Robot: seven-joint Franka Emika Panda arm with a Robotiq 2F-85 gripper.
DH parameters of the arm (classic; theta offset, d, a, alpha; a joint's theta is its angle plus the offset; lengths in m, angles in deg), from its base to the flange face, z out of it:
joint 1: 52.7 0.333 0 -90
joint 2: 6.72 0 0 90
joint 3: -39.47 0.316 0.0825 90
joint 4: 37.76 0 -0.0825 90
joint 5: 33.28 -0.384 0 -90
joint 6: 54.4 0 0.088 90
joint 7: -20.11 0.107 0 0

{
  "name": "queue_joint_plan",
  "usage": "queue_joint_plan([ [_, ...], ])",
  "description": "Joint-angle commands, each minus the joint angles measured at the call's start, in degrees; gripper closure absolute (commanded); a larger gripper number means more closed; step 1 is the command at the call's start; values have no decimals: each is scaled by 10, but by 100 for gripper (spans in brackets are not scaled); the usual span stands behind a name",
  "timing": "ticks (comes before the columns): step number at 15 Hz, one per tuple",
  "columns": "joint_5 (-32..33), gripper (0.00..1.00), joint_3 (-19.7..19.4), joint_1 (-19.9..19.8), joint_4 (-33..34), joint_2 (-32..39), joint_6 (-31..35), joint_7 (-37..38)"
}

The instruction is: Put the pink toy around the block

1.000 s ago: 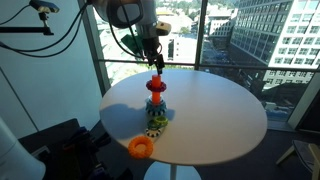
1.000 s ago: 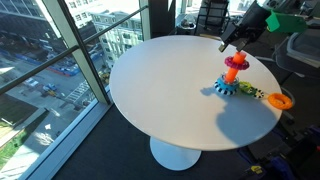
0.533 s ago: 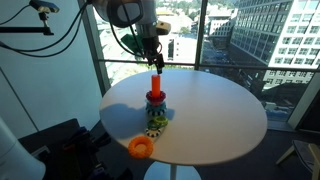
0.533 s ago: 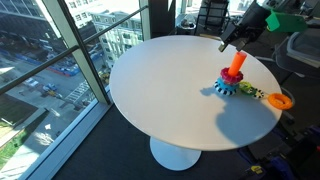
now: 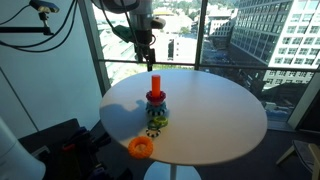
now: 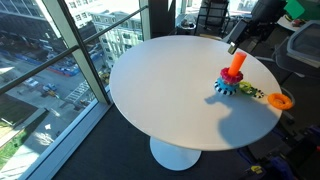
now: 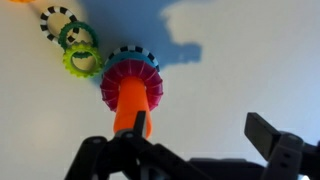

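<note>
- We see the gripper (image 5: pixel 148 57) hanging in the air just above the tip of the block (image 5: pixel 154 86), not touching it. An exterior view shows the gripper (image 6: pixel 237 42) close over the peg's top as well.
- In the wrist view the fingers (image 7: pixel 268 136) stand wide apart. The gripper (image 7: pixel 178 152) is spread open and empty.
- The pink toy (image 7: pixel 131 82) sits around the block (image 7: pixel 133 108), down at the foot of the upright orange-red peg.
- In both exterior views the pink toy (image 5: pixel 155 98) (image 6: pixel 231 75) lies low on the peg, resting on the blue base (image 5: pixel 156 109) (image 6: pixel 223 87).
- In the wrist view the toothed rim of the blue base (image 7: pixel 133 54) peeks out beyond the pink toy.
- Just beside the base lies a yellow-green ring (image 7: pixel 84 62), touching a green ring (image 7: pixel 77 37). In the exterior views we can only make out a small cluster there (image 5: pixel 153 127) (image 6: pixel 248 92).
- An orange ring (image 5: pixel 140 147) (image 6: pixel 280 100) lies flat farther out, near the table edge and apart from the cluster.
- Everything rests on a round white table (image 5: pixel 220 112) (image 6: pixel 165 90), which stands next to tall windows (image 5: pixel 235 35).
</note>
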Motion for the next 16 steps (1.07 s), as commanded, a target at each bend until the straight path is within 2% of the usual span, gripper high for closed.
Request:
queue_joint_plan([
  [1,29,0,3,-1,14,-34,-110,16],
  [4,38,0,7,2,20,-57,-200,9],
  [9,81,0,23,-1,25,-112,-316,53],
  [12,98,0,31,-3,24,-151,-355,84],
  [16,98,0,32,-7,19,-202,-370,104],
])
